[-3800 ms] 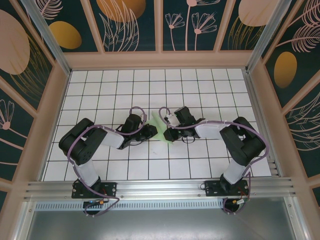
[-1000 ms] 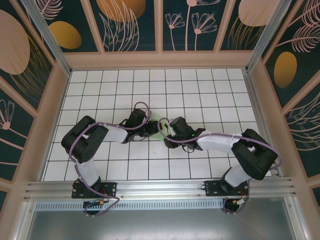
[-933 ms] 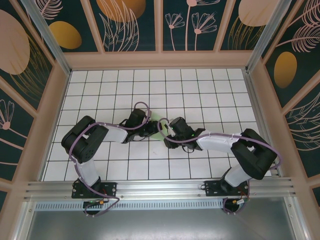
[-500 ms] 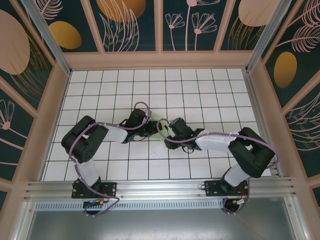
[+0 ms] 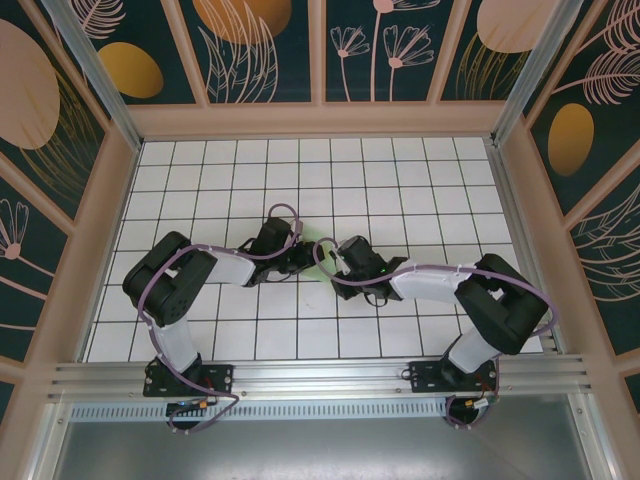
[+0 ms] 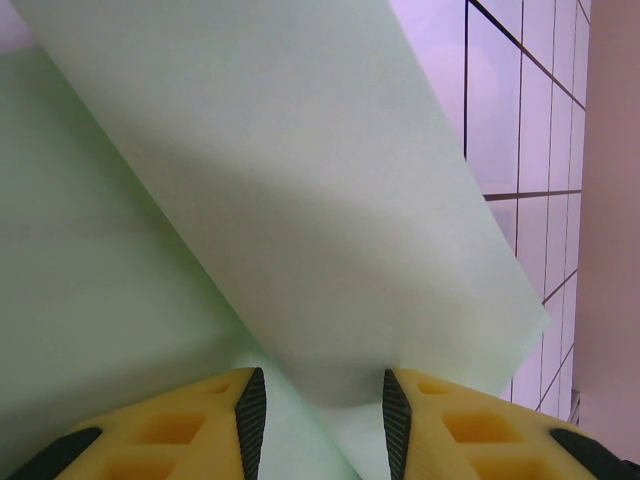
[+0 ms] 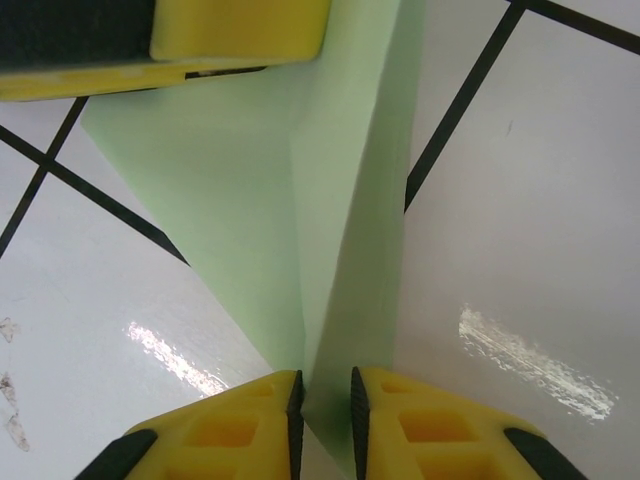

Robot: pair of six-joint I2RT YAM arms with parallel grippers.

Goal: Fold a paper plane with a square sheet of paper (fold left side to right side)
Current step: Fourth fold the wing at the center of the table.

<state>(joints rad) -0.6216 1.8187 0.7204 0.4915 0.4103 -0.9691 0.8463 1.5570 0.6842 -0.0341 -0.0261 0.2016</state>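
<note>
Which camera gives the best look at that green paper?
The right wrist view: the green paper shows its raised crease and slanted edges clearly. The left wrist view has it very close, one big flap. From above it is a small sliver.

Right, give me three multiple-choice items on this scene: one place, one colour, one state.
1. The sheet of paper lies:
A. between the left gripper and right gripper, in the middle of the gridded table
B. in a far corner
C. on the near rail

2. Its colour:
A. pink
B. pale green
C. white

3. The right gripper's fingers:
A. spread wide over bare tiles
B. hold a pen
C. stand part open around a raised fold of the sheet

Key:
1A, the top view shows both arms meeting over it.
2B, both wrist views show green.
3C, the right wrist view shows the crease between part open fingers.
</note>
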